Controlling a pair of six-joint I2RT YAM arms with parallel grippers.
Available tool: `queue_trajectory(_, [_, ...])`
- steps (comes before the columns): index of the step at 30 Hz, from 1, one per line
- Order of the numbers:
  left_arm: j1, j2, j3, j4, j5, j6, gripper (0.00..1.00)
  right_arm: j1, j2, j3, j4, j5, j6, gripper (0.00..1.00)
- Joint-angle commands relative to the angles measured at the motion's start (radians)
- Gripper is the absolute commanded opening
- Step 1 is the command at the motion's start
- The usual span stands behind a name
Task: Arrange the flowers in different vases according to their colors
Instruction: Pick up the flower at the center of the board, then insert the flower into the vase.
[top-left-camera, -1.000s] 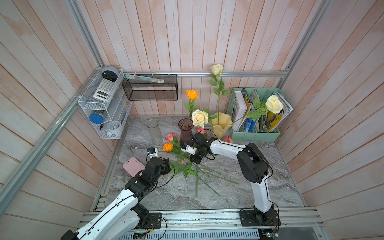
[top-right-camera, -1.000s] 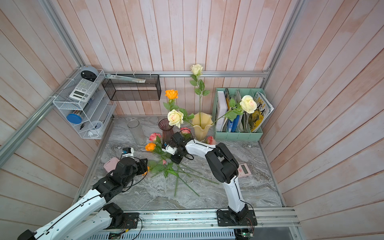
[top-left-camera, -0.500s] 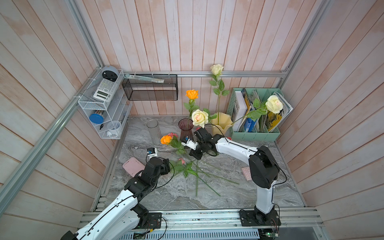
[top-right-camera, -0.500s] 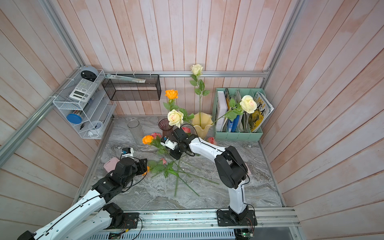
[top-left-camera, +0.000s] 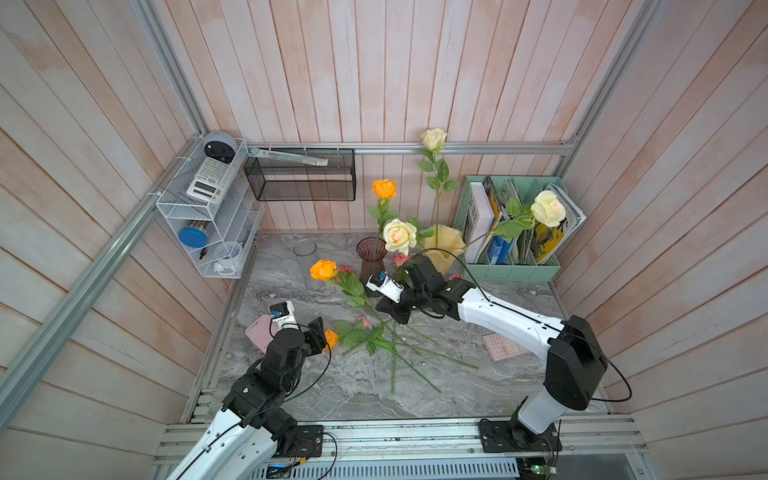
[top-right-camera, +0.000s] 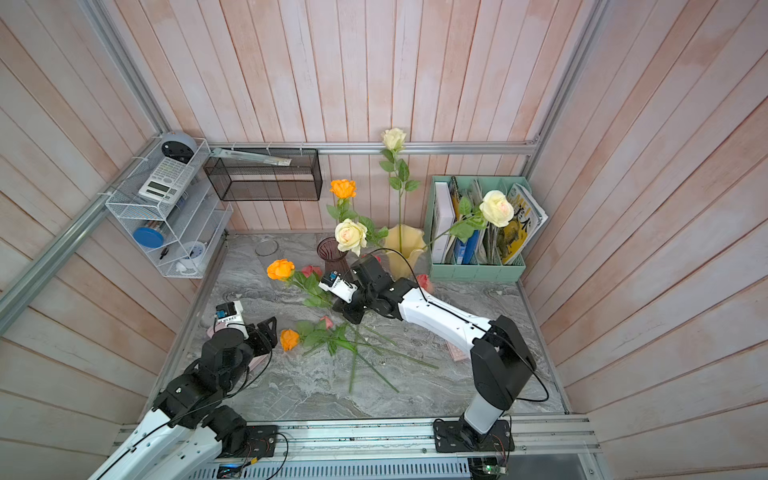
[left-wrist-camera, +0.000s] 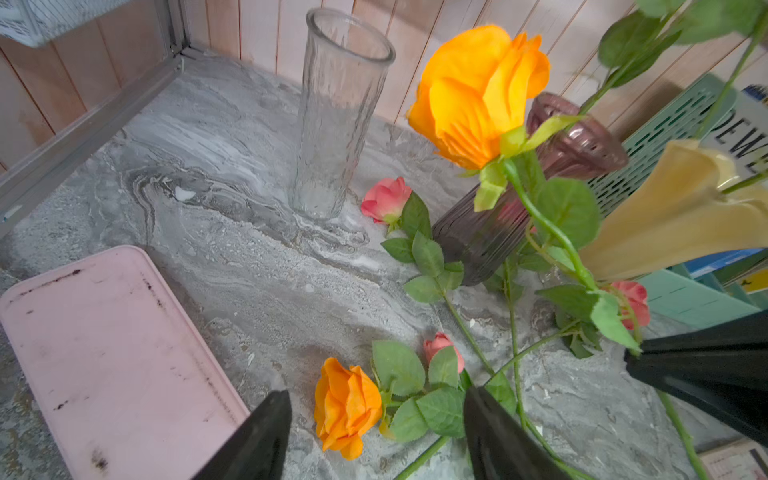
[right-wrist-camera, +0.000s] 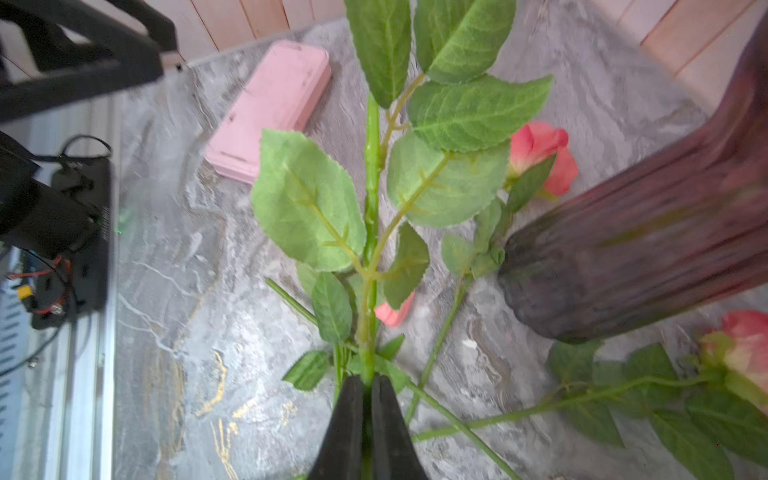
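My right gripper (right-wrist-camera: 368, 382) is shut on the green stem of an orange rose (top-left-camera: 323, 269). It holds the rose tilted above the table, near the dark purple vase (top-left-camera: 371, 253). My left gripper (left-wrist-camera: 376, 392) stands open over a second orange rose (left-wrist-camera: 347, 409) lying on the marble. A third orange rose (top-left-camera: 384, 188) stands in the purple vase. The pale yellow vase (top-left-camera: 442, 245) holds three cream roses (top-left-camera: 399, 235). The clear glass vase (top-left-camera: 305, 253) is empty. Pink roses (top-left-camera: 362, 321) lie among crossed stems on the table.
A pink flat case (top-left-camera: 259, 332) lies by my left gripper. A pink calculator (top-left-camera: 503, 347) sits under my right arm. The mint file holder (top-left-camera: 511, 266) stands at the back right. A white wire shelf (top-left-camera: 208, 216) and a black mesh basket (top-left-camera: 301, 178) hang on the walls.
My right gripper has risen and drawn back, lifting the orange rose so that its bloom swung up toward the clear vase. My left arm has risen a little and shifted left.
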Motion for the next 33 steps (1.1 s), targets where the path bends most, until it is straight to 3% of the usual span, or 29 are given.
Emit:
queue_trajectory(1, [0.004, -0.052, -0.027, -0.036, -0.01, -0.021, 0.71, 0.023, -0.031, 0.063, 0.116, -0.068, 0.06, 0.0])
queue_trajectory(8, [0.004, -0.053, -0.042, -0.021, 0.002, -0.031, 0.71, 0.054, -0.004, 0.215, 0.308, -0.073, 0.086, 0.0])
queue_trajectory(21, [0.004, -0.034, -0.066, 0.006, 0.015, -0.029, 0.71, 0.051, 0.305, 0.566, 0.718, -0.029, 0.088, 0.0])
queue_trajectory(27, [0.006, -0.028, -0.076, 0.016, 0.026, -0.025, 0.71, 0.027, 0.465, 0.765, 0.71, 0.033, 0.024, 0.0])
queue_trajectory(33, [0.006, -0.005, -0.088, 0.033, 0.03, -0.014, 0.71, 0.02, 0.535, 0.892, 0.649, 0.074, -0.051, 0.0])
